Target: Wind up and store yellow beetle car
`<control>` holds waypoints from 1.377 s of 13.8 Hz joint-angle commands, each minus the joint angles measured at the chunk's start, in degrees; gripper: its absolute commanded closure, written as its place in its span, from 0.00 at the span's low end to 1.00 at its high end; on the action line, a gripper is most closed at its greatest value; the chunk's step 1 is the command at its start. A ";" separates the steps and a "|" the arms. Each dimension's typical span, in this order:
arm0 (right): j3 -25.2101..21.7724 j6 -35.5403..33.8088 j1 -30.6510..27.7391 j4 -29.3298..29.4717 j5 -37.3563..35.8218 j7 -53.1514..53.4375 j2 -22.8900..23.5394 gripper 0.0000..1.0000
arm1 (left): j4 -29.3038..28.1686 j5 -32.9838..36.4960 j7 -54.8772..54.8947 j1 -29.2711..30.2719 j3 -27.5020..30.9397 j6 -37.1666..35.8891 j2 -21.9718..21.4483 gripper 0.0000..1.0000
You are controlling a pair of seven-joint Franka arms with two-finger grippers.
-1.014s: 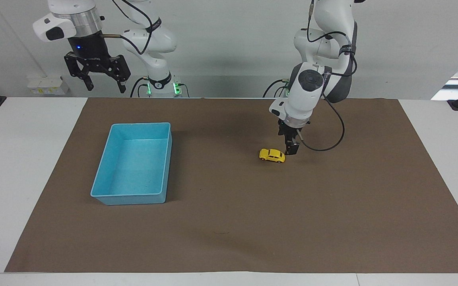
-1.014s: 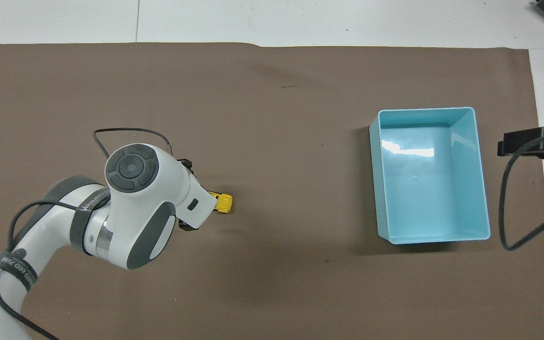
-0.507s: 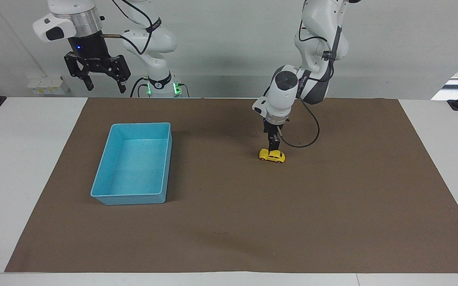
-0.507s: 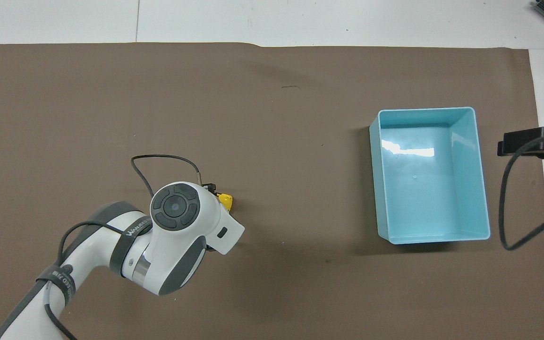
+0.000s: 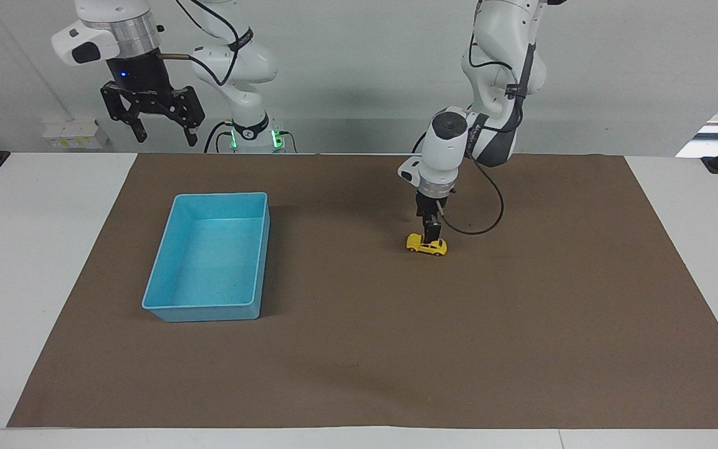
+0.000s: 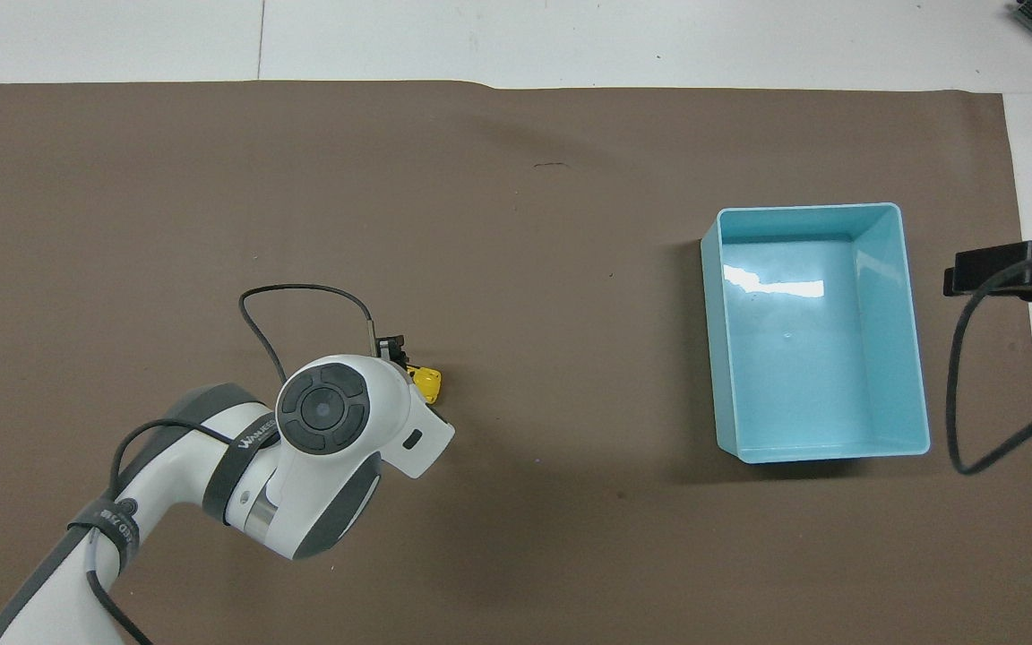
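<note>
Fingers of the left gripper point straight down and sit right at the roof of the yellow beetle car, which stands on its wheels directly beneath them on the brown mat. The jaws stand spread, one to either side of the little body as far as I can judge from here; whether the pads already touch the paint I cannot tell. From above, the wrist hides most of the toy and only one yellow end peeks out past it. The car's long axis runs along the table, from one arm's end toward the other, so a squeeze across its short width looks like the coming move. This arm is plainly the closer one. Out toward the right arm's end, well apart from the toy, sits the light-blue tray, nothing in it. The right gripper waits high up over the table's edge near its own base, jaws also spread, holding nothing.
</note>
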 commanded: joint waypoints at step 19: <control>0.13 -0.77 -0.73 -0.28 1.15 -1.35 -0.72 0.00 | -0.82 2.43 -0.51 0.90 0.11 7.09 3.25 1.00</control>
